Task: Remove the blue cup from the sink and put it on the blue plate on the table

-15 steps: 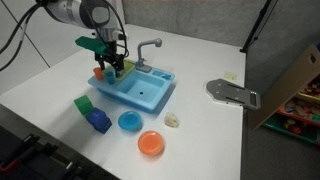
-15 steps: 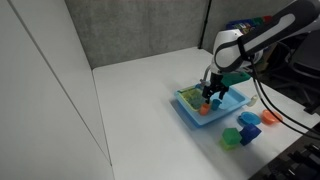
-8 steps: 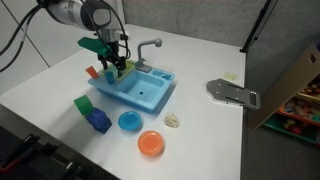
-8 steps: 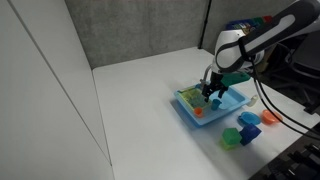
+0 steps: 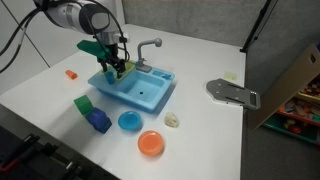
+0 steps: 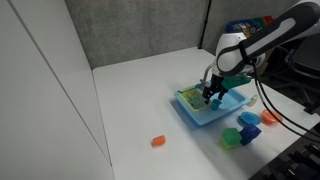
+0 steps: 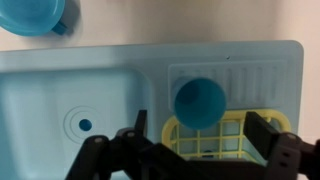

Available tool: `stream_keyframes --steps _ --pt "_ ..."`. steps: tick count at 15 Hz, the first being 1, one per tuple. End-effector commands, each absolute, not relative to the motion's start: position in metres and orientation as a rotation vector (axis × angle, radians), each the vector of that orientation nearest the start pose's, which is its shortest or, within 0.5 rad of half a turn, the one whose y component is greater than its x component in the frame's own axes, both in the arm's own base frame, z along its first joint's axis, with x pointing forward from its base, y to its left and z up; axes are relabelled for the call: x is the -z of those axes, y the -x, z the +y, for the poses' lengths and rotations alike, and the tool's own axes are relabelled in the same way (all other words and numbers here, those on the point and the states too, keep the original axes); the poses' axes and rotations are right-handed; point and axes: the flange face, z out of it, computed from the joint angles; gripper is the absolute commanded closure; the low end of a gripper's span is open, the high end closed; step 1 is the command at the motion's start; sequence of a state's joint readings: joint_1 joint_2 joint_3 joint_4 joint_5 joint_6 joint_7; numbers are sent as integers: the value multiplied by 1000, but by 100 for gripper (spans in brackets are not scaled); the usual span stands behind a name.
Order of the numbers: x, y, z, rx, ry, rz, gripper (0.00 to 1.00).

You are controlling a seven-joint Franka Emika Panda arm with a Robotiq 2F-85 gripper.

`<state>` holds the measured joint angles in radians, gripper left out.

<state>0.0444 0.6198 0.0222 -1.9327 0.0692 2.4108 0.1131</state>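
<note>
In the wrist view the blue cup stands mouth-up on the sink's ribbed drain section, at the edge of the yellow-green rack. My gripper is open and empty, with its fingers spread wide on either side of the rack and the cup just beyond the fingertips. In both exterior views the gripper hovers over the rack end of the sink and the cup shows beside it. The blue plate lies on the white table in front of the sink.
A small orange cup lies on the table away from the sink. An orange plate, a green block and a dark blue block sit near the blue plate. The grey faucet rises behind the sink. A grey object lies farther off.
The orange cup has moved from beside the gripper at the sink's rack end out onto the table, well away from the sink. The gripper has stayed over the rack.
</note>
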Motion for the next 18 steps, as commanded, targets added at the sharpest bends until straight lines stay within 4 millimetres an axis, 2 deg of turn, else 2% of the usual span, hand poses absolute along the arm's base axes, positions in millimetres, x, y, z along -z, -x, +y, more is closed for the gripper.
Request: stream_keyframes --steps 1,2,3,4,5,7,11,14,18 --pt "-152 -591 42 -245 3069 153 0" --pt "-151 -589 42 -254 3068 156 5" --pt "-149 -587 41 -259 3067 162 25" --pt "-148 -586 41 -265 3067 165 26" --pt "-147 -584 40 -271 3068 169 33" --pt "-146 -581 37 -277 3066 181 52" --pt "-158 -575 21 -258 3056 223 83" --pt "-175 -568 3 -238 3046 229 85" --pt "-195 -566 -31 -219 3026 271 85"
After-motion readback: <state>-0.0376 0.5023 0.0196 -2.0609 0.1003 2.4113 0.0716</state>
